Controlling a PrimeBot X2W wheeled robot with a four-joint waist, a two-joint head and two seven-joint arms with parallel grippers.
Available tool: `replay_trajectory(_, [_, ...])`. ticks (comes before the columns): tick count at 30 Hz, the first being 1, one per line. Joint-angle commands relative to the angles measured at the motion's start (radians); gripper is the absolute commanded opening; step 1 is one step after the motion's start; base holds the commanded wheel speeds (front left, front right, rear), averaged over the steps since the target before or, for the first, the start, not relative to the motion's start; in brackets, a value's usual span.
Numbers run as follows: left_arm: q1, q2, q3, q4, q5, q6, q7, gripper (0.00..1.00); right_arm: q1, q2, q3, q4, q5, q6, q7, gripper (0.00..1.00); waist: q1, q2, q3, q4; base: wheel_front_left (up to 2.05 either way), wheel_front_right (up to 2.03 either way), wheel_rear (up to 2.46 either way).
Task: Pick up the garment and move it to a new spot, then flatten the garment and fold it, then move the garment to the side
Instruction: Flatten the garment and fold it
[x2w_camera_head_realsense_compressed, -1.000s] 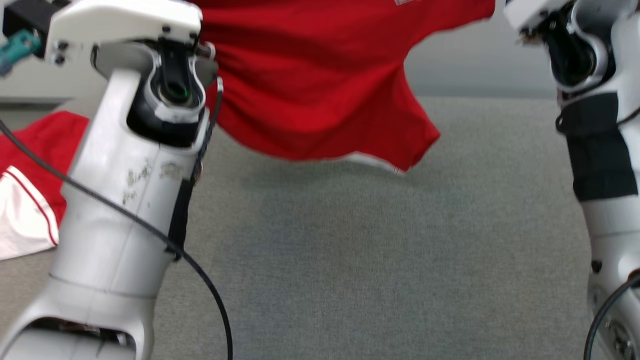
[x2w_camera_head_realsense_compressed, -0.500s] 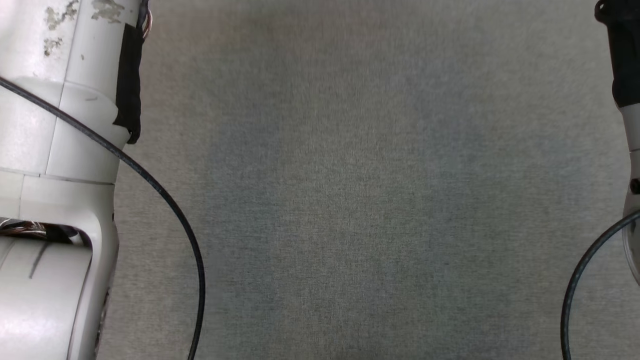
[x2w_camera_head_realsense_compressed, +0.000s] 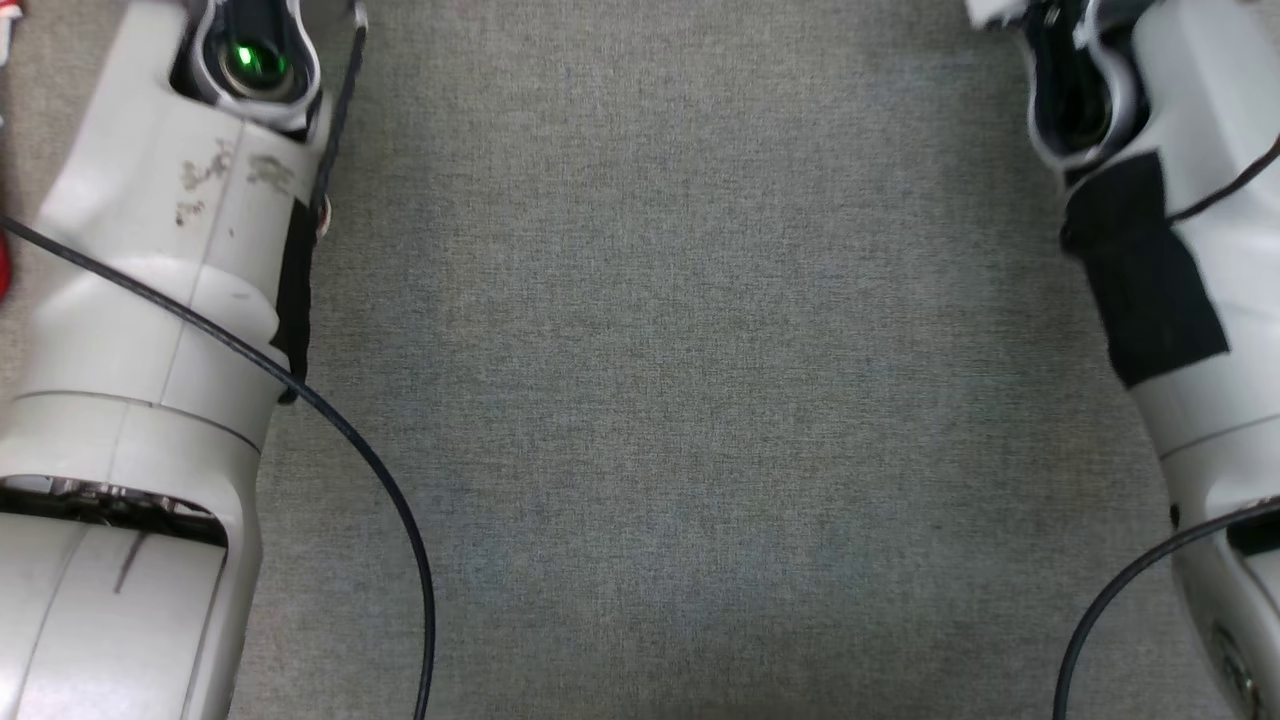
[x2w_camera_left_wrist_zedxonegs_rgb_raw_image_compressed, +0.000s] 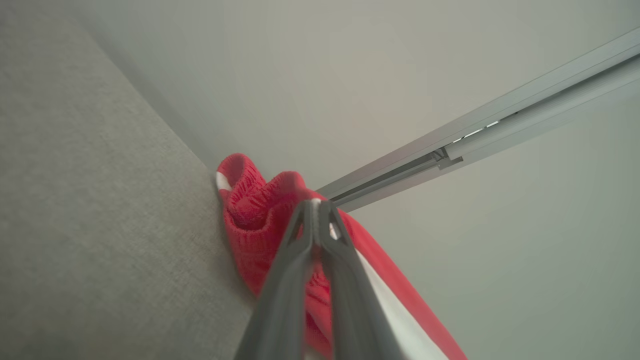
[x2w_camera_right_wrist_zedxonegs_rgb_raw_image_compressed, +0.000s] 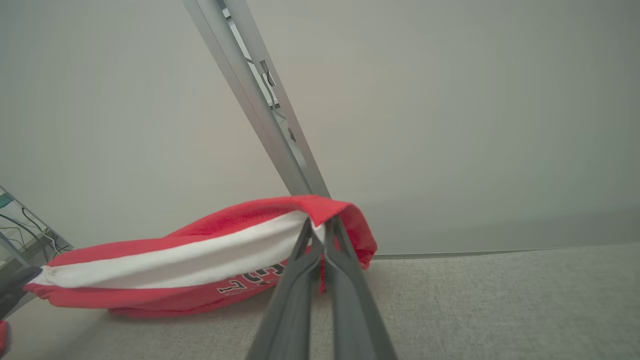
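The left hand (x2w_camera_left_wrist_zedxonegs_rgb_raw_image_compressed: 315, 202) is clamped shut on a fold of the red garment (x2w_camera_left_wrist_zedxonegs_rgb_raw_image_compressed: 250, 210), its two dark fingers pressed together at the tips with knit cloth bunched around them. From there a white stripe runs down toward 5 o'clock in the left wrist view. The grey bench (x2w_camera_left_wrist_zedxonegs_rgb_raw_image_compressed: 90, 210) lies at 9 o'clock, and a metal rail (x2w_camera_left_wrist_zedxonegs_rgb_raw_image_compressed: 475, 135) crosses the pale wall toward 2 o'clock. The right hand (x2w_camera_right_wrist_zedxonegs_rgb_raw_image_compressed: 320, 222) is likewise closed on the garment's edge, which drapes over its fingertips. In the right wrist view the cloth stretches away toward 8 o'clock as a red band with a broad white stripe (x2w_camera_right_wrist_zedxonegs_rgb_raw_image_compressed: 200, 260) and dark lettering beneath, hanging just above the bench. In the head view the left forearm (x2w_camera_head_realsense_compressed: 170, 280) stands at 9 o'clock, a green light (x2w_camera_head_realsense_compressed: 245, 55) at its top and a black cable (x2w_camera_head_realsense_compressed: 380, 480) looping across it. The right forearm (x2w_camera_head_realsense_compressed: 1190, 300) stands at 3 o'clock.
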Motion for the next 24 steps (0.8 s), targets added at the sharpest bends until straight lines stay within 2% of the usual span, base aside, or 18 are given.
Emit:
replay_trajectory(1, [0.017,0.007,-0.019,0.023,-0.015,0.004,-0.004,0.0,0.039,-0.009,0.02,-0.002,0.019,0.0,-0.006,0.0,-0.0001,0.0,-0.022,-0.004,0.0,0.0,0.0])
replay_trajectory(11, [0.202,0.007,-0.147,0.111,-0.084,0.038,0.047,0.0,0.208,-0.008,0.168,0.092,0.12,0.0,-0.006,0.0,-0.0001,0.0,-0.145,0.004,0.0,0.0,0.0])
replay_trajectory(16, [0.26,0.007,-0.199,0.113,-0.092,0.043,0.064,0.0,0.251,-0.015,0.2,0.113,0.173,0.0,0.007,0.0,-0.0001,0.0,-0.192,0.015,0.0,0.0,0.0])
replay_trajectory(24, [0.371,0.007,-0.284,0.072,-0.135,0.051,0.073,0.0,0.376,-0.06,0.285,0.102,0.269,0.0,0.059,0.0,-0.0001,0.0,-0.302,0.05,0.0,0.0,0.0])
